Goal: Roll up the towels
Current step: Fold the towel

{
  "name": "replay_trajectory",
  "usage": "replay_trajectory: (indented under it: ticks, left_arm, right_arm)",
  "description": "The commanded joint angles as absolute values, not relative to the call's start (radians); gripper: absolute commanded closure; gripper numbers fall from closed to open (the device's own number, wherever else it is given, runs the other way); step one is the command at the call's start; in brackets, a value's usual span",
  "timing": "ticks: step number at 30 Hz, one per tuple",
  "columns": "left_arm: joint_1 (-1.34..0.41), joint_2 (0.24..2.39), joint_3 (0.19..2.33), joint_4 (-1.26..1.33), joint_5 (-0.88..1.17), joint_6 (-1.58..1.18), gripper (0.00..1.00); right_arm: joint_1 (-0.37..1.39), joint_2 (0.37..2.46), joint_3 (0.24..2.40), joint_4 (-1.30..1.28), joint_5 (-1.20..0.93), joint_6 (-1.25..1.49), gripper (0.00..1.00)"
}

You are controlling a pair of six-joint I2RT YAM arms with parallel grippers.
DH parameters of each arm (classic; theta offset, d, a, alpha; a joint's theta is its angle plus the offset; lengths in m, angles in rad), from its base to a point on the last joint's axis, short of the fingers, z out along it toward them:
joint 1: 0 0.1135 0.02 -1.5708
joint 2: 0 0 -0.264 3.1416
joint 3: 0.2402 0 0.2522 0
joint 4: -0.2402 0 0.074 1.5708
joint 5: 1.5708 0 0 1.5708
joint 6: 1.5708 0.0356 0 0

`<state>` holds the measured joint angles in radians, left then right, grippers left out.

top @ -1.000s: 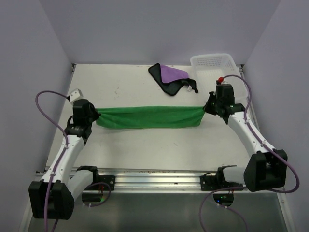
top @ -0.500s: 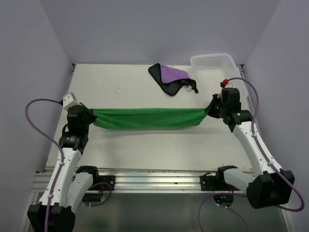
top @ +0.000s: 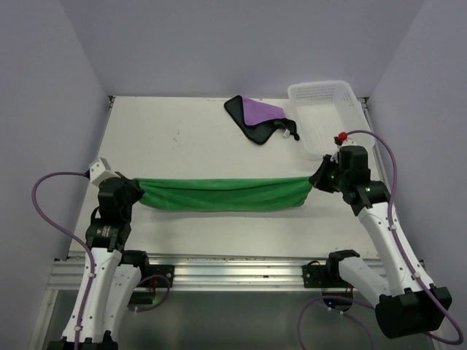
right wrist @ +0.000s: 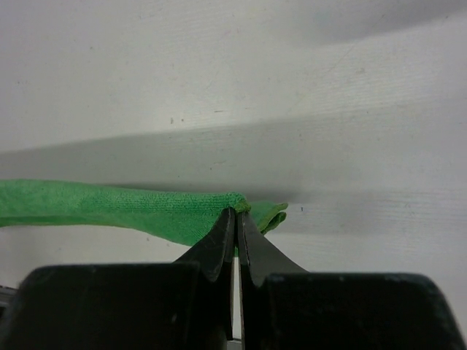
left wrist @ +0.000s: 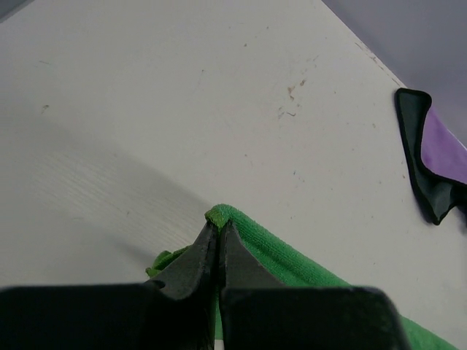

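Gripping green towel [top: 222, 195] ends, left tool [top: 137, 191] and right tool [top: 314, 180], purple towel [top: 259, 113] beside basket [top: 328, 124]

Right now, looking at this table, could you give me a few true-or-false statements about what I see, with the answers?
1. The left gripper and the right gripper each pinch one end of the green towel. True.
2. The purple towel lies inside the white basket. False: it lies on the table, left of the basket in the top view.
3. The green towel is rolled into a tight bundle. False: it stretches in a long band between the two grippers.
4. The purple towel has a black edging. True.
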<state>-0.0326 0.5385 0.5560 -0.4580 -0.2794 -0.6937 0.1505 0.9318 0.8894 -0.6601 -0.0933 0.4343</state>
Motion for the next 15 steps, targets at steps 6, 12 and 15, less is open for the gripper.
replay_trajectory:
  ticks: [6, 12, 15]
  left_arm:
    - [-0.018, 0.566, 0.528, -0.471, -0.339, -0.724, 1.0]
    - [-0.005, 0.721, 0.535, -0.417, -0.337, -0.724, 1.0]
    - [-0.006, 0.802, 0.569, -0.376, -0.337, -0.727, 1.0]
  right_arm:
    - [0.152, 1.0, 0.854, -0.66, -0.089, 0.457, 1.0]
    - [0.152, 1.162, 0.9, -0.595, -0.046, 0.462, 1.0]
    - [0.152, 1.245, 0.928, -0.562, -0.029, 0.459, 1.0]
